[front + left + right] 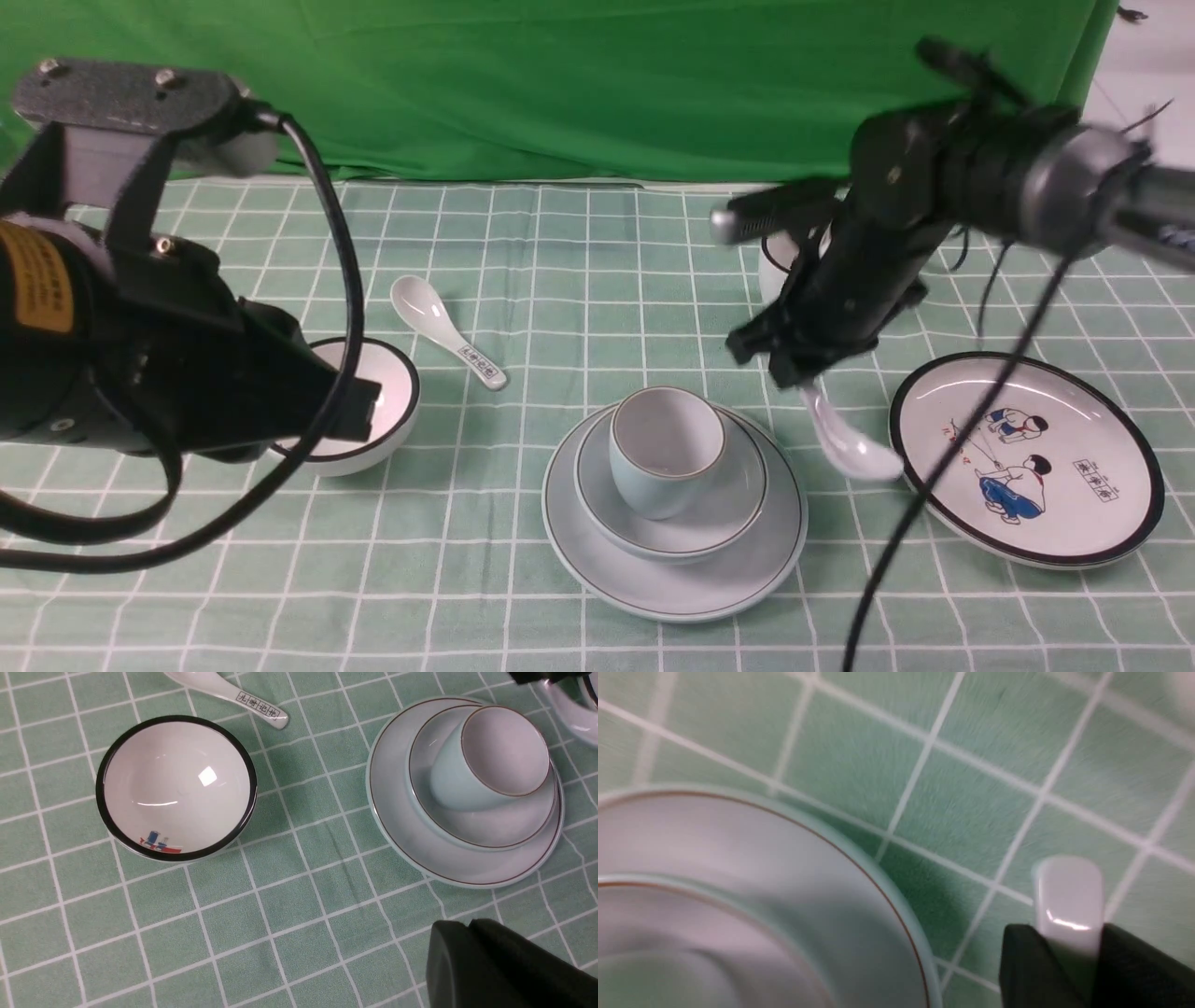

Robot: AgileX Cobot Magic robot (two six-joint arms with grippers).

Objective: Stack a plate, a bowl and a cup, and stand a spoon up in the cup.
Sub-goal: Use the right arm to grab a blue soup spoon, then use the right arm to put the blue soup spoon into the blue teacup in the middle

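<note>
Clamped right now on the handle of the plain white soup spoon, with the right fingers closed against both sides of it. Carrying that spoon at a slant, handle end up between the fingers, scoop down below them and close to the cartoon plate. Hard to tell whether touching the checked cloth or hanging just over it.

Over to the left of the right fingers and nearer the camera: seeing the pale blue cup seated inside the shallow pale bowl, and with it, resting on the thin-rimmed plate. Counting three pieces stacked there, with the spoon outside the cup.

Off to the right of those same fingers, and nearer the camera, spotting the rest of the cartoon plate, flat on the cloth. Just beyond them, catching only part of the black-rimmed white cup, mostly hidden by the arm.

Across on the other side, pressed together and empty at the left fingers. Finding the black-rimmed bowl near them, and farther from the camera, the spoon with printed marks.
</note>
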